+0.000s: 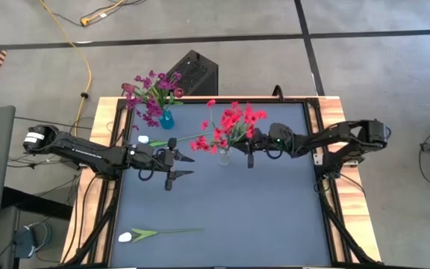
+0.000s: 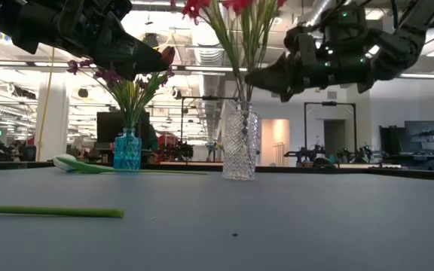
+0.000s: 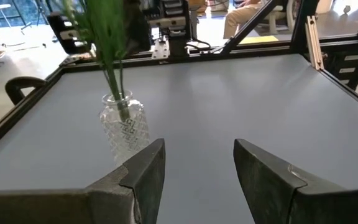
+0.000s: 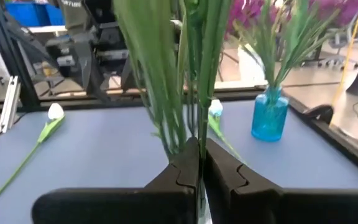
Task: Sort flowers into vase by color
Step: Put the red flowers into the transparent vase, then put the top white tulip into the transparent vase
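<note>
Right end effector fingers pressed together on green stem among red flowers in clear cut-glass vase at tabletop centre, left end effector spread, empty, nr vase, purple flowers in blue glass vase, two white tulip stems flat on tabletop.

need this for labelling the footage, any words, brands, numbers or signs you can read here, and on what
No text can be read in any view.
Left arm: pale marks along it, too small to read.
Dark equipment beyond the table, right wrist view: a pale strip of lettering, too blurred to read.
The vases and flowers carry none.
</note>
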Motion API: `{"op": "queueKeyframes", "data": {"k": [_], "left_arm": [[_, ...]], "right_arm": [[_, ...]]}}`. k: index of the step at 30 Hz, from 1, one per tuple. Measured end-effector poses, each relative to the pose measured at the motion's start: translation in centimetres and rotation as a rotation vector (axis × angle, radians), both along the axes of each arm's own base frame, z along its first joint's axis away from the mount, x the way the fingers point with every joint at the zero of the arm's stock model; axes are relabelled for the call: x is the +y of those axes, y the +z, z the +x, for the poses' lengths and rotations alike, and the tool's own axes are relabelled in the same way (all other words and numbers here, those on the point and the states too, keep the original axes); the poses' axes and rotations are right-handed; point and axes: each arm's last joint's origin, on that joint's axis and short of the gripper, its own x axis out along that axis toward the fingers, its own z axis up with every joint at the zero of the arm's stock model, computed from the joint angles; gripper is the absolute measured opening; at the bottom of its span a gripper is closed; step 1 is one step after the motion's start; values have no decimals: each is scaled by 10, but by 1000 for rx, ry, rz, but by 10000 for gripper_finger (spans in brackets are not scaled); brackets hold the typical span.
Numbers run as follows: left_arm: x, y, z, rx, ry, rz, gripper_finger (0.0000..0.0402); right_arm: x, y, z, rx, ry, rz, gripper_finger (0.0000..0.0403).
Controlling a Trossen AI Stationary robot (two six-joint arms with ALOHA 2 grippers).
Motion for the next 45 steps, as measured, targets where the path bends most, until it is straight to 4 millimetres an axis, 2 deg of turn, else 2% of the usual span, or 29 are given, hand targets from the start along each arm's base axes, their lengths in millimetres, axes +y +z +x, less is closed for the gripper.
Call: {"op": "queueKeyframes", "data": {"k": [9, 15, 22, 28, 35, 39, 42, 45], "left_arm": [[0, 0, 0, 1, 7, -34, 180], [0, -1, 0, 13, 8, -36, 180], [0, -3, -1, 33, 15, -33, 180], [1, -7, -2, 70, 26, -27, 180], [4, -15, -5, 153, 146, 19, 180], [9, -29, 0, 231, 222, 39, 180], [21, -43, 8, 278, 271, 44, 180], [40, -59, 15, 330, 402, 50, 180]], "right_arm": [[-3, -1, 19, 14, 8, 59, 48], [-3, 5, 19, 47, 18, 64, 92], [-1, 16, 4, 143, 11, 88, 163], [3, 26, -10, 212, 20, 98, 201], [7, 38, -31, 284, 30, 64, 211], [11, 43, -44, 332, 30, 76, 211], [12, 45, -51, 354, 31, 81, 211], [13, 47, -53, 348, 33, 80, 211]]}}
